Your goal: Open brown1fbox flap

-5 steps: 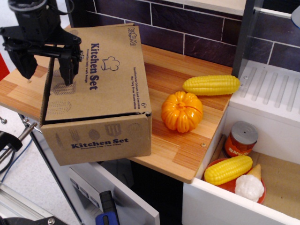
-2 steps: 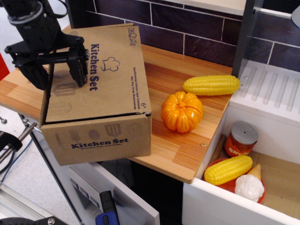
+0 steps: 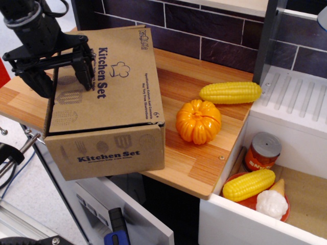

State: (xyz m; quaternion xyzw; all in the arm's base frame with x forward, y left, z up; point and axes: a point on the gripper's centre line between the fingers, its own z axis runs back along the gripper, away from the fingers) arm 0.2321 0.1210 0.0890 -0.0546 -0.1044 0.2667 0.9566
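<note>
The brown1fbox (image 3: 122, 150) is a large brown cardboard box printed "Kitchen Set", lying on the wooden counter at the left with its front overhanging the edge. Its flap (image 3: 120, 81), the big top panel with the chef-hat logo, lies flat and closed. My black gripper (image 3: 62, 76) is open and straddles the flap's left edge. One finger (image 3: 85, 71) is over the flap near the "Kitchen Set" print. The other finger (image 3: 38, 81) is outside the box's left side. It holds nothing.
An orange toy pumpkin (image 3: 198, 121) and a yellow corn cob (image 3: 230, 92) lie on the counter (image 3: 204, 163) right of the box. A sink at right holds a can (image 3: 262, 151) and a red plate (image 3: 236, 179) with corn and a toy ice cream cone. A dark tiled wall is behind.
My gripper has dropped and shifted right from above the box's left edge to straddle that edge, then lifted very slightly. The box and flap have not moved.
</note>
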